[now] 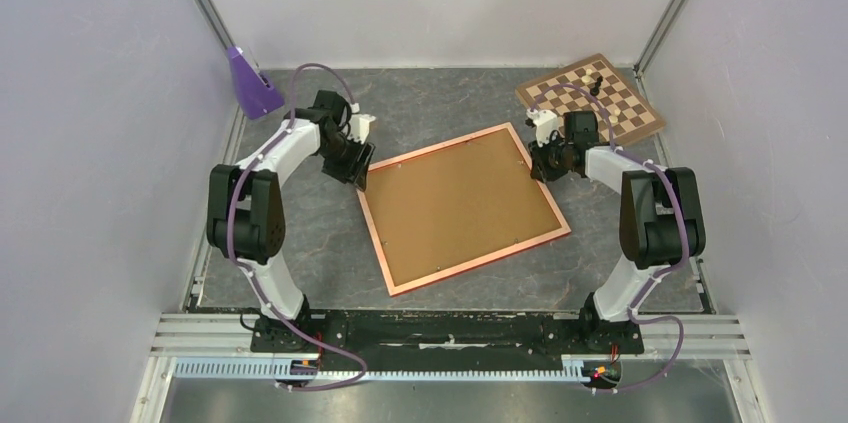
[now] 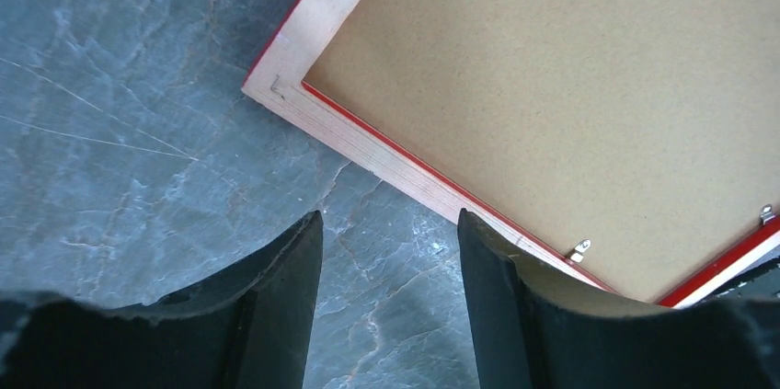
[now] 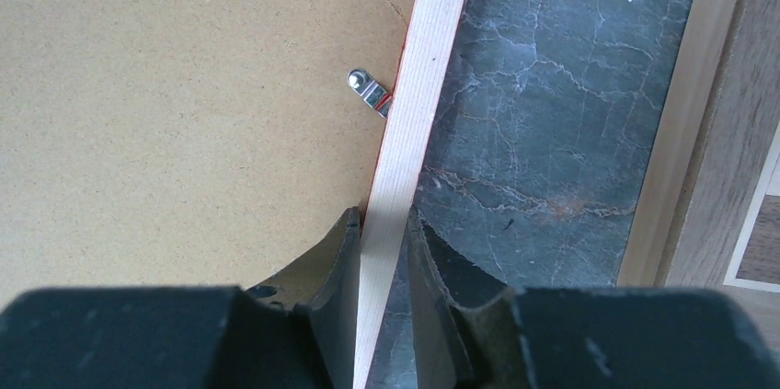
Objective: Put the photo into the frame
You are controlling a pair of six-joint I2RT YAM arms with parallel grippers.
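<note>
Obs: right pincer [image 3: 384,223] clenched on frame [image 3: 428,76] rail; left pincer [image 2: 390,233] released, empty, frame corner just ahead. Risk: one-sided lift lets frame pivot, slip out.

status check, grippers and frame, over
left gripper open, empty, beside frame corner. right gripper shut on frame's edge rail. frame face down, backing board in, photo not seen. chessboard stands apart.

The frame [image 1: 375,240] lies skewed on the dark marbled table [image 1: 330,253], its brown backing board [image 1: 460,205] facing up. The left gripper [image 1: 352,171] sits at its far-left corner, the right gripper [image 1: 545,158] at the middle of its right side. A chessboard [image 1: 615,113] with 3 pieces [image 1: 597,85] lies far right, and a purple object [image 1: 250,83] stands far left.
</note>
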